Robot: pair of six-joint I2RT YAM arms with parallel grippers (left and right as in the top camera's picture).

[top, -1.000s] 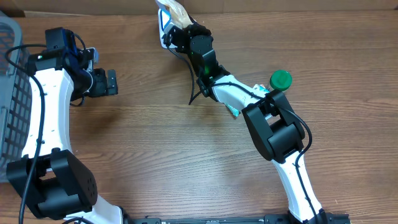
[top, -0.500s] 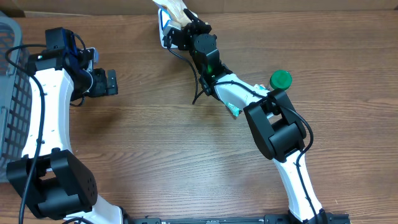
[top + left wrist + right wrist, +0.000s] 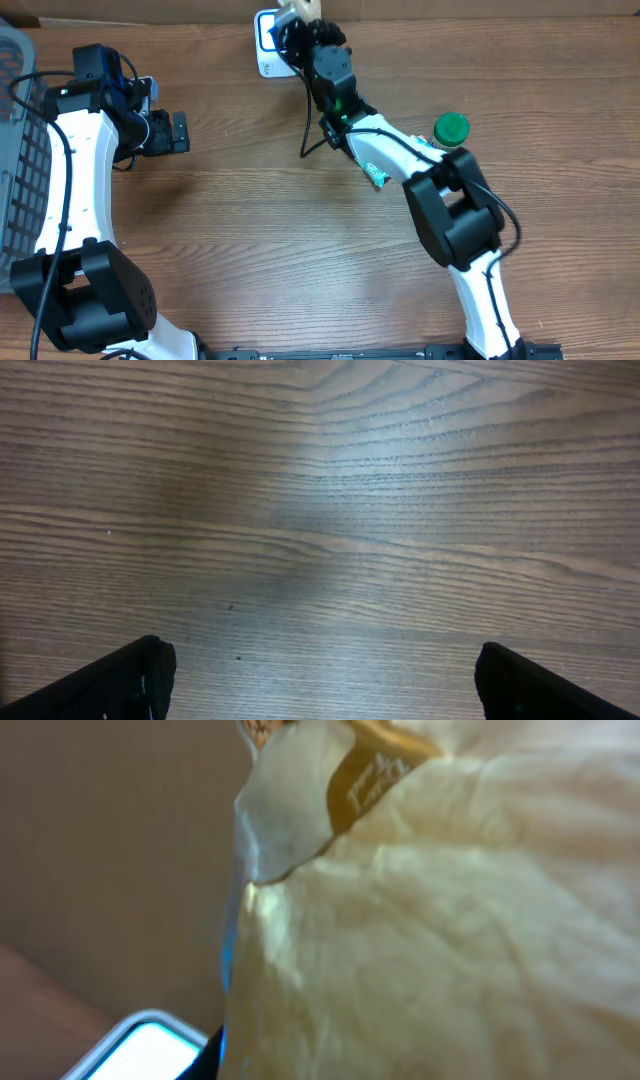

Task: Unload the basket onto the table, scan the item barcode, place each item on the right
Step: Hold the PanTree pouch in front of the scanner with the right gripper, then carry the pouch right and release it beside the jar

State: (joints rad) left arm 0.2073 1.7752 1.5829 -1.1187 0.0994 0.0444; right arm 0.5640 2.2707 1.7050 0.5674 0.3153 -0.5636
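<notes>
- Two grippers in play: the right gripper [image 3: 299, 30] is clamped on the cream packet [image 3: 297, 10], top centre, above the white scanner [image 3: 263, 50].
- Left gripper [image 3: 178, 131], upper left, jaws wide apart over the table [image 3: 320, 510].

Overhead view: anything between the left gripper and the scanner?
Nothing. The overhead view shows only bare wood tabletop between the left gripper and the white scanner.

The right tool [image 3: 303, 30] has carried the cream packet [image 3: 298, 10] farther back, uncovering the white scanner [image 3: 266, 50].
</notes>
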